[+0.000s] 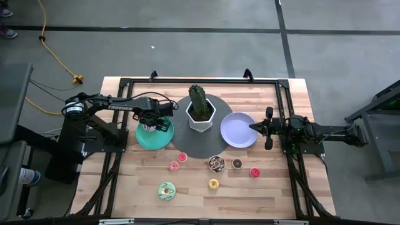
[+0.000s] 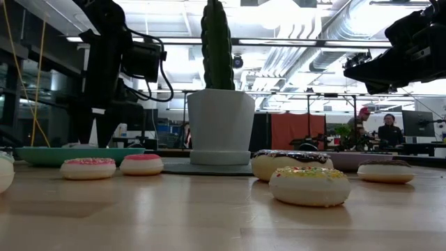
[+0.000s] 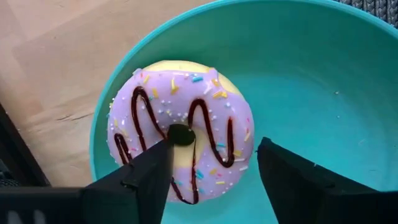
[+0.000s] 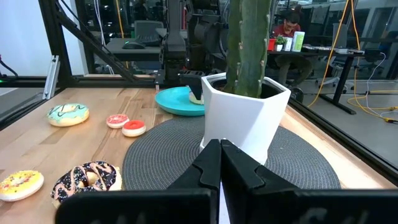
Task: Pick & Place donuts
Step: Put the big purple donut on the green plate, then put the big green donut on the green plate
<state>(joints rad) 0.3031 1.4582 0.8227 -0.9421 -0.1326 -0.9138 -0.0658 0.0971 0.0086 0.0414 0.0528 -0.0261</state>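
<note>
A lavender-iced donut with chocolate drizzle lies flat in the teal plate. My left gripper is open over it, pointing down. One finger stands in front of the donut's hole and the other is outside its rim. In the high view this gripper is over the teal plate. My right gripper is shut and hovers level at the lavender plate's right edge. Several more donuts lie on the wood: pink, mint-green, chocolate-white, yellow, red. My left gripper comes at the lavender-iced donut from above with its fingers open. The finger at the hole overlaps the donut in the left wrist view, and I cannot tell whether it touches. Teal shows between the other finger and the donut's rim.
A cactus in a white pot stands on a round grey mat between the two plates. A small brown donut and an orange-red one also lie on the near half of the table. People sit in the room beyond.
</note>
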